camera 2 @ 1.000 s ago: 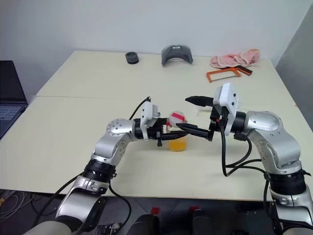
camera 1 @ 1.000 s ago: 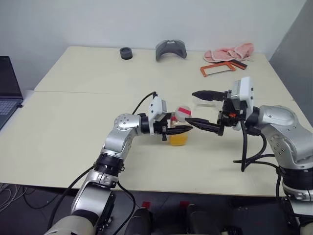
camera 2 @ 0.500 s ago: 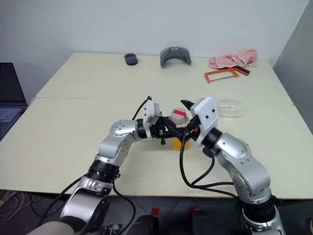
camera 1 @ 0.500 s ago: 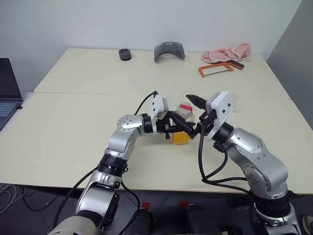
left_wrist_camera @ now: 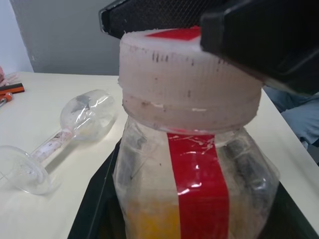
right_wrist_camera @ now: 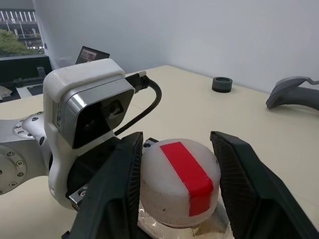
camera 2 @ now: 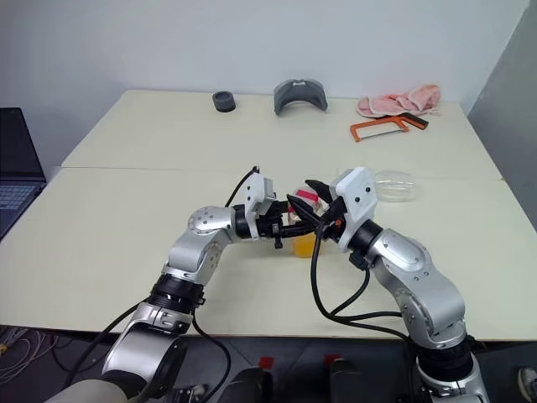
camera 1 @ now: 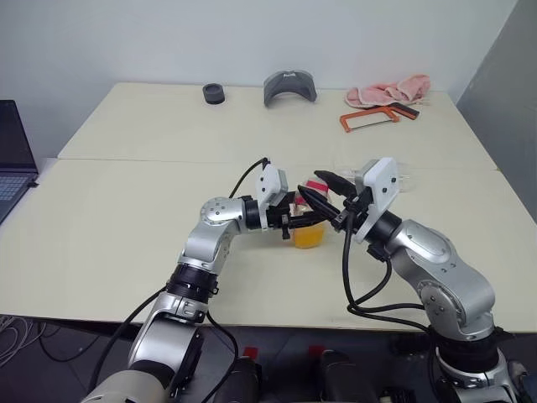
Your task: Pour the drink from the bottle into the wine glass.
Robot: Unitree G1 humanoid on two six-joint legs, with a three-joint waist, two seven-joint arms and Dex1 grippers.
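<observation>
- Two claws meet at the bottle (camera 1: 308, 225), which stands upright near the middle of the cream worktop (camera 1: 126, 201).
- Left claw (camera 1: 304, 220) is clenched on the bottle's body, reaching in level from the robot's left side.
- Right claw (right_wrist_camera: 175, 191) straddles the cap (right_wrist_camera: 179, 180), one black finger on each side; the right wrist view shows a thin gap on one side, so I cannot tell whether it grips.
- Cap is whitish with a red strip across its top, and a red stripe runs down the bottle's side.
- Drink (camera 1: 307, 238), orange-yellow, fills the lower part of the bottle.
- Wine glass (left_wrist_camera: 60, 137) lies on its side on the worktop, apart from the bottle, beyond the right arm.
- Far edge of the worktop holds a pink cloth (camera 1: 388, 90), an orange hacksaw (camera 1: 373, 118), a grey curved piece (camera 1: 291, 85) and a small black ring (camera 1: 214, 92).
</observation>
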